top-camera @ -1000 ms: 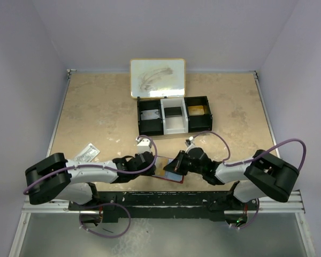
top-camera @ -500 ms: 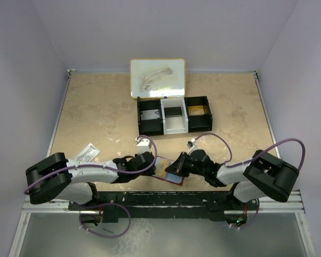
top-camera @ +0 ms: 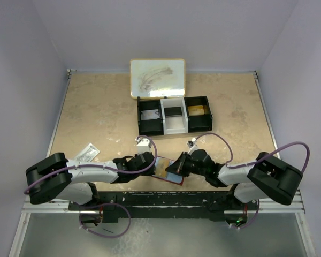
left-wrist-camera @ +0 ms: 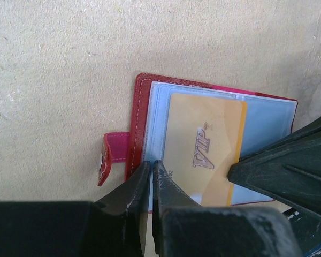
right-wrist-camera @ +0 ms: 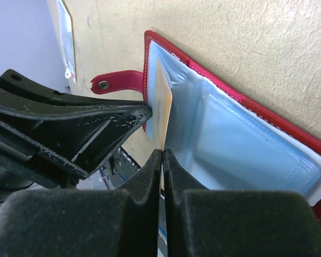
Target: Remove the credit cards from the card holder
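The red card holder [left-wrist-camera: 140, 107] lies open near the table's front edge, its pale blue sleeves [left-wrist-camera: 267, 123] up and its red tab [left-wrist-camera: 113, 152] to the left. It also shows in the top view [top-camera: 166, 174] and the right wrist view [right-wrist-camera: 241, 96]. A gold VIP card [left-wrist-camera: 203, 150] sticks partly out of a sleeve. My left gripper [left-wrist-camera: 151, 167] is shut on the holder's sleeve edge next to the red tab. My right gripper [right-wrist-camera: 162, 153] is shut on the edge of the gold card [right-wrist-camera: 161, 107]. In the top view the left gripper [top-camera: 148, 160] and the right gripper [top-camera: 176, 167] meet over the holder.
A long black three-compartment tray [top-camera: 174, 115] holding cards stands mid-table, with a small whiteboard [top-camera: 157, 77] behind it. A clear plastic packet [top-camera: 86, 153] lies at the left. The table's front edge and the arm rail [top-camera: 166, 198] are just in front of the holder.
My right gripper has shifted slightly right and lower over the holder, and the right arm's elbow has moved a little. The left arm has not moved.
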